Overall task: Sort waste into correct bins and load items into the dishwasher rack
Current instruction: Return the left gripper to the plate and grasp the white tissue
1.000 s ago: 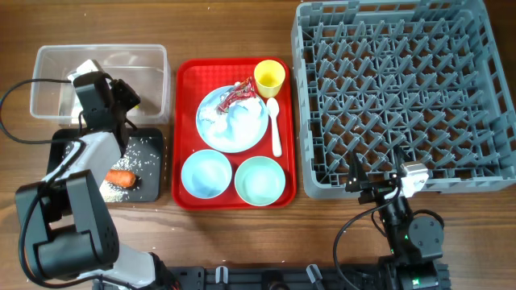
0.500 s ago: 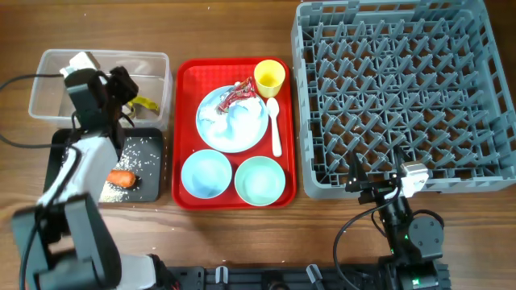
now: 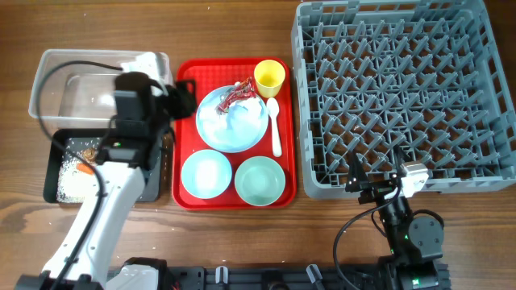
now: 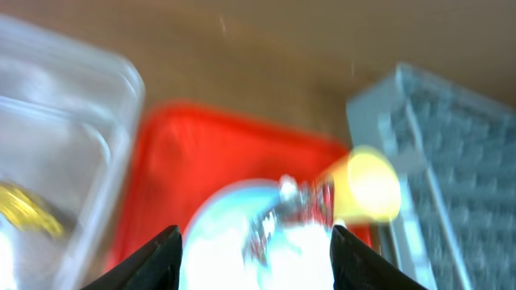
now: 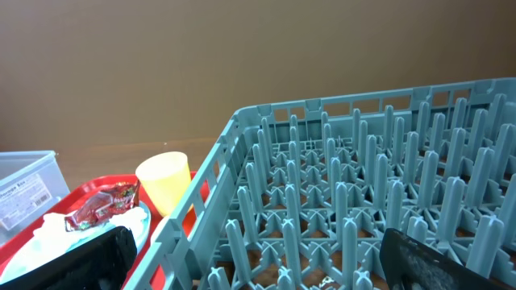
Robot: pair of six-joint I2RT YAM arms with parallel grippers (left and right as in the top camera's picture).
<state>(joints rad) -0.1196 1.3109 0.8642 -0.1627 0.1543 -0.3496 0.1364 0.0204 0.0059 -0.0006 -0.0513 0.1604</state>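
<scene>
My left gripper (image 3: 185,98) (image 4: 255,231) hangs open and empty over the left edge of the red tray, facing the pale blue plate (image 3: 232,121) (image 4: 266,246). The plate carries a red-silver wrapper (image 3: 235,94) (image 4: 300,208) and crumpled white paper (image 3: 242,121). A yellow wrapper (image 4: 24,211) lies in the clear tub (image 3: 89,76). Rice and a bit of orange carrot (image 3: 84,168) sit in the black tray (image 3: 58,181). The yellow cup (image 3: 269,76), white spoon (image 3: 275,127), blue bowl (image 3: 206,173) and green bowl (image 3: 260,180) are on the tray. My right gripper (image 3: 376,166) (image 5: 258,235) stands open at the grey rack's (image 3: 403,89) front edge.
The flat red tray (image 3: 184,189) lies between the bins and the rack. The left arm's body covers part of the black tray and the tub's right end. Cables trail along the table's front edge. The left wrist view is blurred by motion.
My left arm has swung right, from over the clear tub to the red tray's left edge, and its jaws have opened. The yellow wrapper stays in the tub. The right arm has not moved.
</scene>
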